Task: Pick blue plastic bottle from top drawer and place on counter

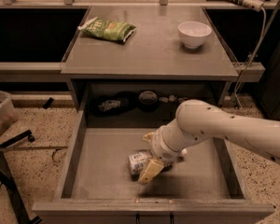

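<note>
The blue plastic bottle (139, 162) lies on its side on the floor of the open top drawer (102, 171), its white cap (183, 151) pointing right. My gripper (149, 154) reaches down into the drawer from the right and is open. One yellowish fingertip (149, 171) is in front of the bottle and the other (148, 136) behind it, so the fingers straddle the bottle. The bottle rests on the drawer floor. The grey counter (149, 50) lies above the drawer.
On the counter lie a green snack bag (107, 30) at the back left and a white bowl (194, 33) at the back right. Dark items (113, 104) sit in the shelf recess behind the drawer. A cable (252, 55) hangs at the right.
</note>
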Controlling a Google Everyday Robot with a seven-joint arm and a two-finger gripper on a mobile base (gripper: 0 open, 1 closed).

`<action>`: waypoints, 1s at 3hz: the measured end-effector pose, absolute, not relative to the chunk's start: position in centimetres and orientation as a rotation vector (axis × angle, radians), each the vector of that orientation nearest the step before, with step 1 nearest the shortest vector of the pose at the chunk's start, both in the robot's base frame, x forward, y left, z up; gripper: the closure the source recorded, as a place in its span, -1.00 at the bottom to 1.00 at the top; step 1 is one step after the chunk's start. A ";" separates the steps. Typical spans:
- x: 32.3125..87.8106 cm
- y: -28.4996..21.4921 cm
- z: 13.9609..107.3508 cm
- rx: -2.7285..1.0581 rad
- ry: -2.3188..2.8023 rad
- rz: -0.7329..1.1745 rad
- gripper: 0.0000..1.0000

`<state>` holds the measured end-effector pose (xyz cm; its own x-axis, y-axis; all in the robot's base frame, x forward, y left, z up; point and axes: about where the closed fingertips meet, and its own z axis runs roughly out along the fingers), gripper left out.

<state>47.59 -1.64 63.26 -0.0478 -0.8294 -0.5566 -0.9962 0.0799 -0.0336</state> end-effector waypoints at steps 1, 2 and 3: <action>47.6 -1.6 63.3 -1.800 1.930 0.512 -0.16; 47.6 -1.6 63.3 -1.800 1.930 0.512 0.31; 47.6 -1.6 63.3 -1.800 1.930 0.512 0.77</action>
